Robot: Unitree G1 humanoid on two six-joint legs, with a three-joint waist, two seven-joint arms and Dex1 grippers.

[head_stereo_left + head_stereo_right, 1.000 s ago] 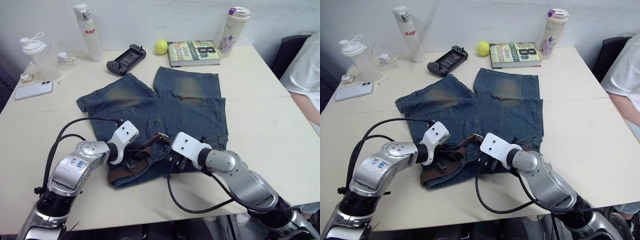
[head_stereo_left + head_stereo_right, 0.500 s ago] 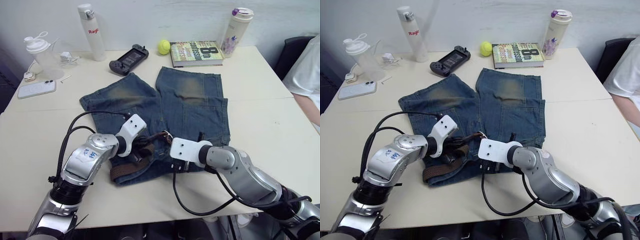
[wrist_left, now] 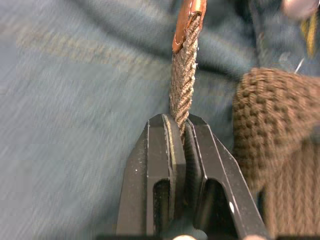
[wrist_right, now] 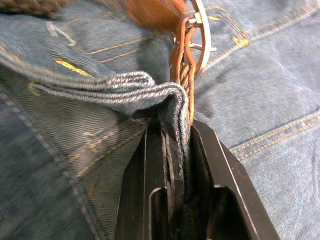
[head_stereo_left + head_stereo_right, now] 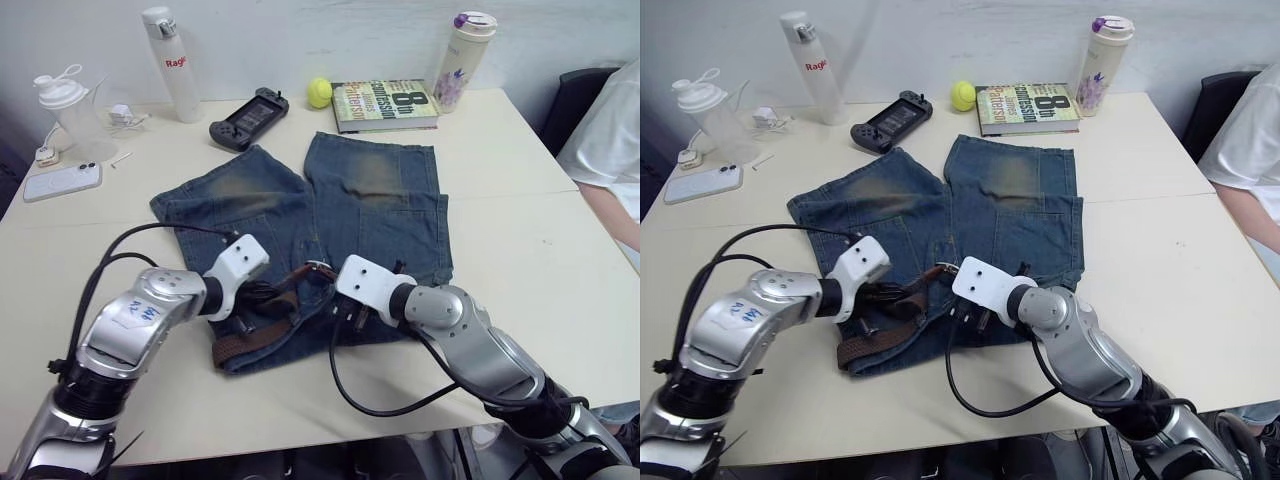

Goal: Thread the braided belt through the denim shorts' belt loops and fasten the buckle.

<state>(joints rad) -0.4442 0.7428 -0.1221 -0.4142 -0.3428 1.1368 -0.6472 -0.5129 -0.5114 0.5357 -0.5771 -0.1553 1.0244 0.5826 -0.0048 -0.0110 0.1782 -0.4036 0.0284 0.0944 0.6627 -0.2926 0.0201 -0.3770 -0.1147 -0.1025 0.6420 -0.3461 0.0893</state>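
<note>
The faded blue denim shorts (image 5: 330, 215) lie flat on the pale table (image 5: 520, 250), waistband at the 6 o'clock edge nearest the robot, legs pointing to 12 o'clock. The brown braided belt (image 5: 262, 335) lies bunched along the waistband, at 7 o'clock of the shorts' middle.

The left gripper (image 3: 181, 131) is clenched on the belt's woven strap, just behind its copper-coloured leather tip (image 3: 186, 24). The right gripper (image 4: 176, 131) is clenched on a fold of the denim waistband, with the silvery metal buckle (image 4: 200, 31) just beyond the fingers. In the head views both grippers sit close together at the waistband's centre.

Judgement: the step in hand is feeding the strap end toward the buckle or a loop near the fly; which belt loops are already threaded cannot be told.

To do it well:
- The right grip should keep the waistband lifted and taut, so the opening stands clear.
- The left should steer the stiff tip straight, without twisting the braid.
- Regrip nearer the tip only once it has passed through.

Risk: denim dragging along with the strap.
</note>
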